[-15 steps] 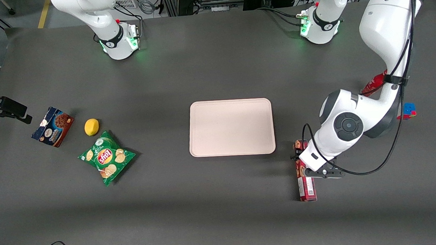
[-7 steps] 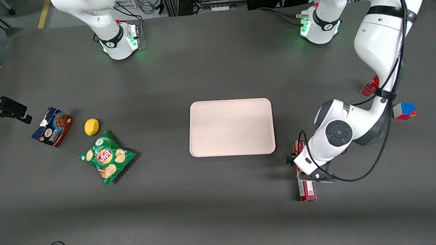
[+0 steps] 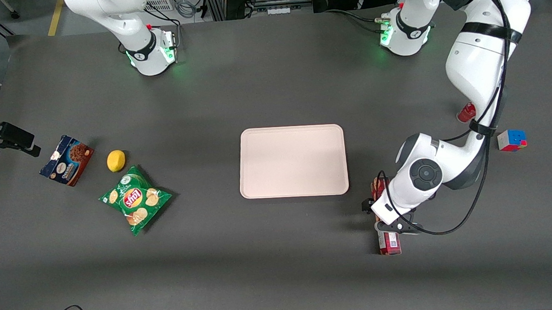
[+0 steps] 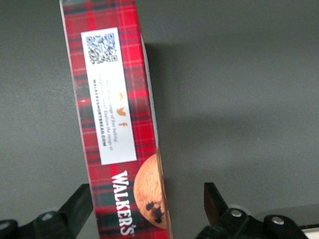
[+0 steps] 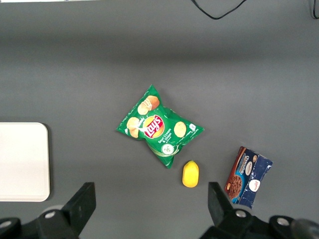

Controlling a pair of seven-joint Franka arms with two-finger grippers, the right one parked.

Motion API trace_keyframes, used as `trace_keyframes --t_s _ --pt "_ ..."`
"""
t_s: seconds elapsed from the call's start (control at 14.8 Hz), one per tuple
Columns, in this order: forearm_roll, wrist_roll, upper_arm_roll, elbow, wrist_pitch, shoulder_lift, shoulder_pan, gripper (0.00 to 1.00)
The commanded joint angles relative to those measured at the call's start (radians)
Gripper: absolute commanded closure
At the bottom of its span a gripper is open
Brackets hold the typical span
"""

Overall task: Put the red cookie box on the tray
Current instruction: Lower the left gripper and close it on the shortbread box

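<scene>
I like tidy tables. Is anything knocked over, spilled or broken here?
Nothing stands out. The red cookie box stands whole on its narrow side on the table, beside the tray, with the open gripper straddling it. The chips bag looks sealed; nothing has spilled.
</scene>
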Motion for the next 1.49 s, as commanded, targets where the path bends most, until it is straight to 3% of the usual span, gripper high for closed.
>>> trace_keyframes --t_s 0.0,0.14,0.27,0.54,1.01,1.42 --pt "0.025 -0.012 0.002 0.034 -0.003 0.015 -0.005 0.4" --pt "0.025 -0.014 0.002 0.034 -0.004 0.015 -0.006 0.76" --pt "0.028 -0.012 0.002 0.036 -0.004 0.015 -0.006 1.0" --pt "0.055 0.0 0.0 0.079 -0.041 0.006 -0.003 1.0" --pt "0.043 0.069 -0.028 0.18 -0.337 -0.138 0.003 1.0" --pt "-0.156 0.167 -0.031 0.226 -0.631 -0.323 0.014 1.0"
